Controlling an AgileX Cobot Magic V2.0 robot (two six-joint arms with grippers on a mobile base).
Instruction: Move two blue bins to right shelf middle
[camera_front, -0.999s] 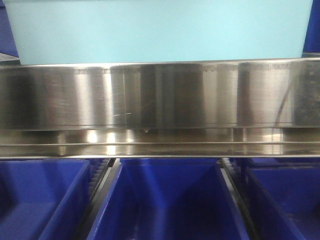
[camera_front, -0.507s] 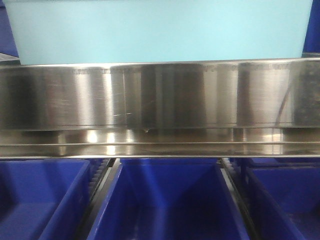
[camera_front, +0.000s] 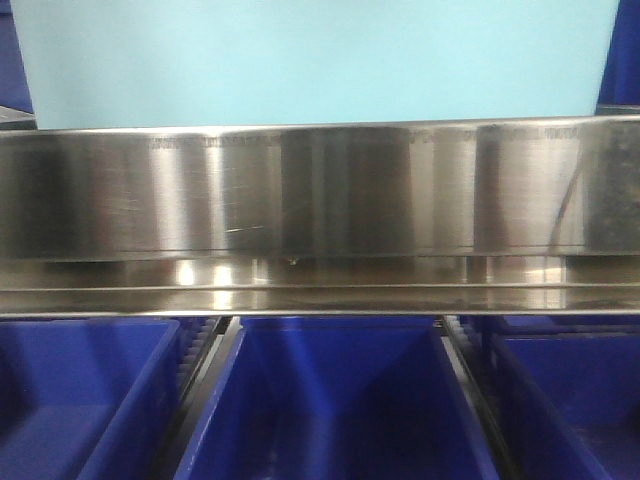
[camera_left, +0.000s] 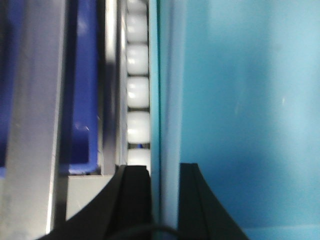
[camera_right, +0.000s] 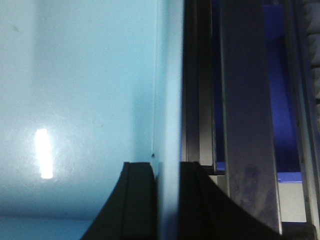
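A pale sky-blue bin (camera_front: 320, 60) fills the top of the front view, just above and behind the shelf's shiny stainless-steel front rail (camera_front: 320, 190). I see only one such bin. My left gripper (camera_left: 165, 172) is shut on the bin's left wall (camera_left: 167, 100), one black finger outside and one inside. My right gripper (camera_right: 166, 170) is shut on the bin's right wall (camera_right: 167, 75) in the same way. The bin's inside shows in both wrist views.
Three dark royal-blue bins (camera_front: 335, 400) sit on the tier below the rail. White rollers (camera_left: 137, 90) run along a track beside the bin's left wall. Grey metal rails (camera_right: 245, 125) and more dark blue (camera_right: 280, 100) lie right of the bin.
The pale blue bin's rim band at the top of the front view has gone out of frame; the bin has shifted slightly upward or toward the camera.
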